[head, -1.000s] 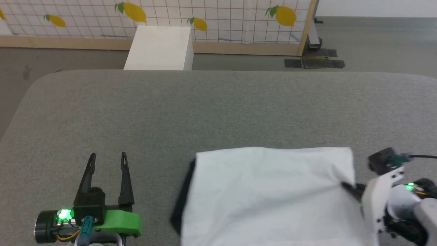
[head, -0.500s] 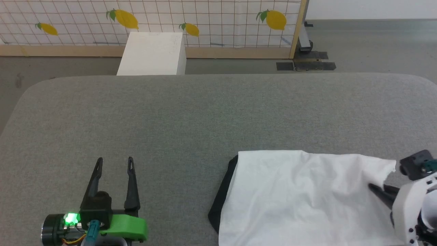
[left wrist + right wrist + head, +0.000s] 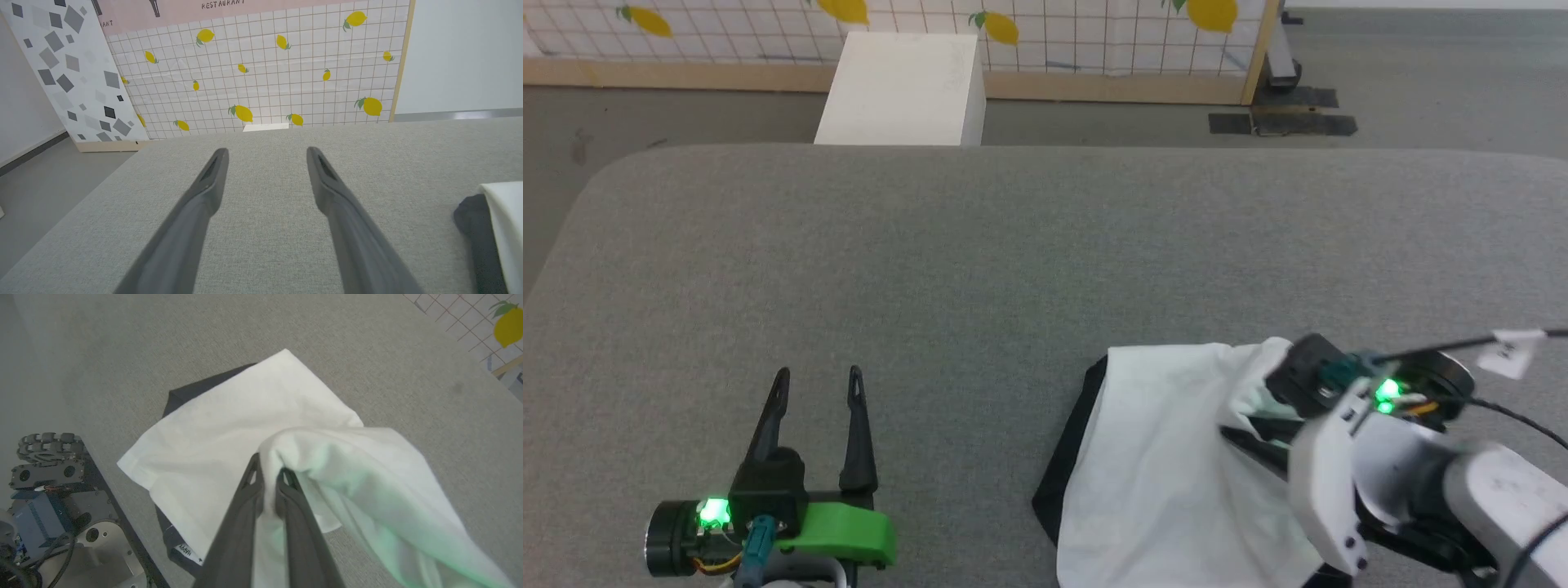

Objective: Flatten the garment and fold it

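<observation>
The garment lies on the grey table at the near right, white with a black sleeve edge poking out on its left side. My right gripper is shut on a lifted fold of the white cloth. That fold is raised off the table and draped over the rest of the shirt. In the right wrist view, the gripper pinches the white fold above the flat garment. My left gripper stands open at the near left, well apart from the shirt. Its fingers hold nothing, and the garment shows at the right edge.
A white box stands on the floor behind the table's far edge. A lemon-patterned panel with a wooden frame runs behind it. My wheeled base sits below the table's near edge. Bare grey tabletop spreads to the left and far side.
My right gripper has carried the garment's right edge up and to the left, over the white body. The left gripper stays open in place. The camera has shifted slightly.
</observation>
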You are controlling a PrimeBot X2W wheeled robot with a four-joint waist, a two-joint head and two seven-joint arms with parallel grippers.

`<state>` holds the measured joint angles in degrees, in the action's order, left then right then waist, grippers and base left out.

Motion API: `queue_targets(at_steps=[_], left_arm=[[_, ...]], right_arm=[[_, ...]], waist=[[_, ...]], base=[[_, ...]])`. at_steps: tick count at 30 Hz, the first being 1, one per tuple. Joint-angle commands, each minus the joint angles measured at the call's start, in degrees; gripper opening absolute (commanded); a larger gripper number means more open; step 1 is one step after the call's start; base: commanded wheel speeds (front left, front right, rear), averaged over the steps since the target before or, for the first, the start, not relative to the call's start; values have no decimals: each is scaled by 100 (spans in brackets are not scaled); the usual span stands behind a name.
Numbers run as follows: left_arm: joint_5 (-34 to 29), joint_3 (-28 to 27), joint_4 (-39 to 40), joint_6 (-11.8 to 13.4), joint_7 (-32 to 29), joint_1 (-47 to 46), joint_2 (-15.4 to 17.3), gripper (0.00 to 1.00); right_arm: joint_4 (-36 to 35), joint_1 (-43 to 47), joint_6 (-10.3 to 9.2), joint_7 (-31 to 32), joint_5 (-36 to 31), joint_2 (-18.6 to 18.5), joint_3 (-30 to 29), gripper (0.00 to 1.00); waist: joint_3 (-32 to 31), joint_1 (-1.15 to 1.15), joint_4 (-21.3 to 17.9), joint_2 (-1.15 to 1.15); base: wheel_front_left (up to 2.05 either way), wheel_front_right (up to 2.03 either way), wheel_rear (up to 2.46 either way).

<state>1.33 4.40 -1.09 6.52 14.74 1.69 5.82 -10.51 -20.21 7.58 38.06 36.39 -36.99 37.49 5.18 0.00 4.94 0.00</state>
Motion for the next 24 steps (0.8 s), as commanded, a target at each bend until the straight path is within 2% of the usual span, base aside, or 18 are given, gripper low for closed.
queue_targets(at_steps=[1,8,10,14,15,16,17,18,20,24], left_arm=[[28,-8,-8,-39,26,-168,-37,100],[62,-17,-104,-121,26,-428,-123,100],[68,-34,-144,-141,26,-494,-154,100],[60,-84,-179,-157,26,-516,-179,100],[55,-104,-190,-157,26,-510,-184,100],[51,-127,-199,-153,26,-497,-186,100],[46,-154,-210,-154,26,-474,-188,100],[42,-179,-222,-156,26,-453,-187,100],[26,-236,-240,-156,26,-394,-176,100],[0,-329,-230,-152,26,-245,-158,100]], right_arm=[[189,-293,-9,21,-2,132,160,0],[1641,-1193,-9,-57,113,795,1065,0],[2253,-1349,-9,-176,166,996,1536,0],[2855,-1417,-9,-449,284,1162,2006,0],[2971,-1433,-9,-574,341,1190,2063,13],[3045,-1454,-9,-677,373,1204,2105,30],[3084,-1508,-9,-828,362,1190,2179,52],[3086,-1552,-9,-947,350,1162,2238,100],[2990,-1636,-9,-1243,360,1066,2295,100],[2529,-1710,-9,-1891,356,742,2029,100]], waist=[[186,0,140,0],[482,0,367,0],[553,0,440,0],[570,0,460,0],[556,0,446,0],[531,0,423,0],[494,0,395,0],[453,0,368,0],[347,0,291,0],[122,0,135,0]], base=[[0,0,0],[0,0,0],[0,0,0],[0,0,0],[0,0,0],[0,0,0],[0,0,0],[0,0,0],[0,0,0],[0,0,0]])
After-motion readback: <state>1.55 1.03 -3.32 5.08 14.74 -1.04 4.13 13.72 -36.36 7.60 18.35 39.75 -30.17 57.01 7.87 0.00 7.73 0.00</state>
